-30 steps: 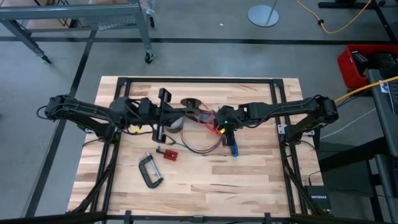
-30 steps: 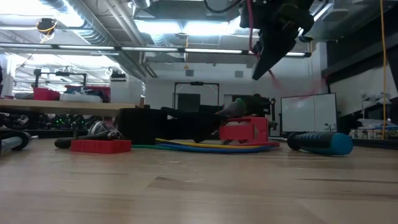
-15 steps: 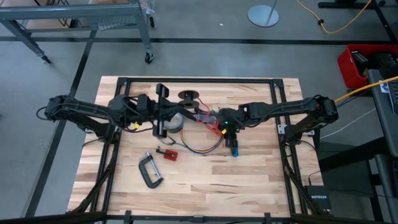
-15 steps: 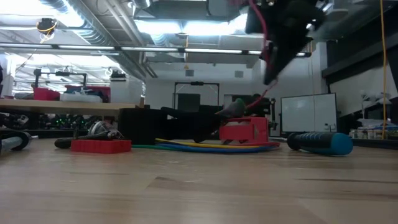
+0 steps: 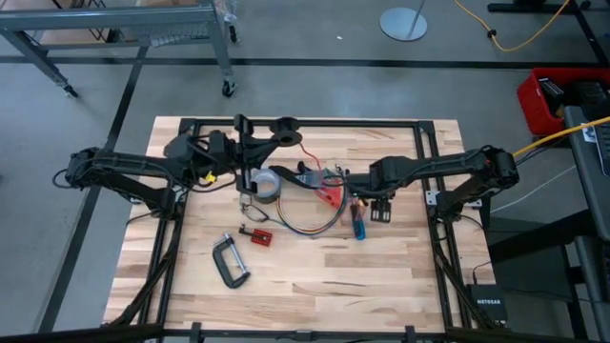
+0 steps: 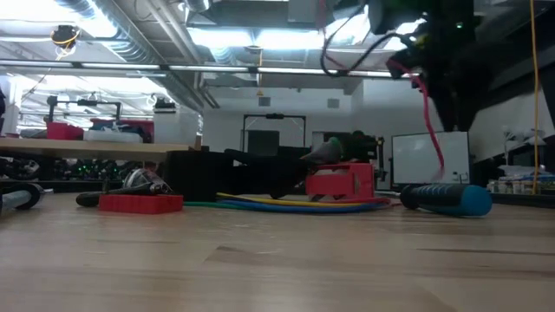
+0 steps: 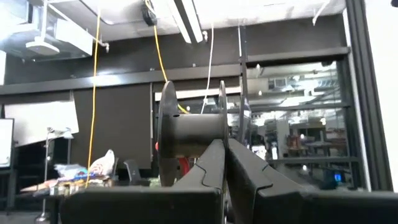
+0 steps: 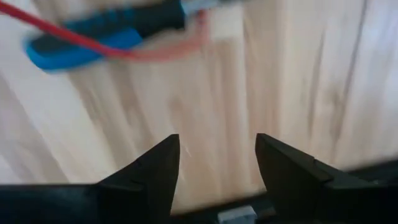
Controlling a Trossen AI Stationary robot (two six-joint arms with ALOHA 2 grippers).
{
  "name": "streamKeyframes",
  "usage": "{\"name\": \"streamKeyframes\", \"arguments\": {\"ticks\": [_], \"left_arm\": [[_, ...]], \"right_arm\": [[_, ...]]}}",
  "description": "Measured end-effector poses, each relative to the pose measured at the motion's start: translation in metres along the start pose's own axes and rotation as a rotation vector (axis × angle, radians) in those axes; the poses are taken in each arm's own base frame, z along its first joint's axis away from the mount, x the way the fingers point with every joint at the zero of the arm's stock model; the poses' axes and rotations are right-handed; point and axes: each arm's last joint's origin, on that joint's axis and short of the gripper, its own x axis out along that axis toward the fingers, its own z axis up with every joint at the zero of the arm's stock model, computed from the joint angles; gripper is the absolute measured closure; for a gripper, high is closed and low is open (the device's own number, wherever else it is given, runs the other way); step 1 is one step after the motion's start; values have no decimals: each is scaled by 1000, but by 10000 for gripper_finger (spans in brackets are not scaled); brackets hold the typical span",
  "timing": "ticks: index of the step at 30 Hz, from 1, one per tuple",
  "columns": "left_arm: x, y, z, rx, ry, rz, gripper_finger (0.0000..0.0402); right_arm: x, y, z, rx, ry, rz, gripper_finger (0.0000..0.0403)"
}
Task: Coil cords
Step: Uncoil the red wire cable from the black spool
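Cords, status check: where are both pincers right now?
Left pincer shut, holding a black spool up at the table's far edge. Right pincer open, empty, above bare wood. Red cord trails off the spool; multicolour cord lies looped near the blue-handled screwdriver.

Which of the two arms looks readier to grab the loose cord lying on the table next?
The right. Its hand is open and empty above the wood beside the thin red cord and blue-handled screwdriver. The left hand is shut on a black spool.
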Motion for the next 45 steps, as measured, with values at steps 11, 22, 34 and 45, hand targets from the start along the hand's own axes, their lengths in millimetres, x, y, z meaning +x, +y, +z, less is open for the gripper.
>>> {"name": "streamKeyframes", "arguments": {"ticks": [11, 22, 34, 45], "left_arm": [[0, 1, -8, -27, 79, -1, 401], [0, -1, -20, -117, 182, -4, 401], [14, -17, -79, -249, 365, -65, 401], [15, -48, -130, -310, 515, -117, 401]], "right_arm": [[6, -9, -53, 120, -63, -48, 187], [-1, -15, -92, 276, -786, 154, 187], [-17, -14, -74, 317, -1289, 263, 187], [1, -6, -42, 258, -1199, 255, 187]]}}
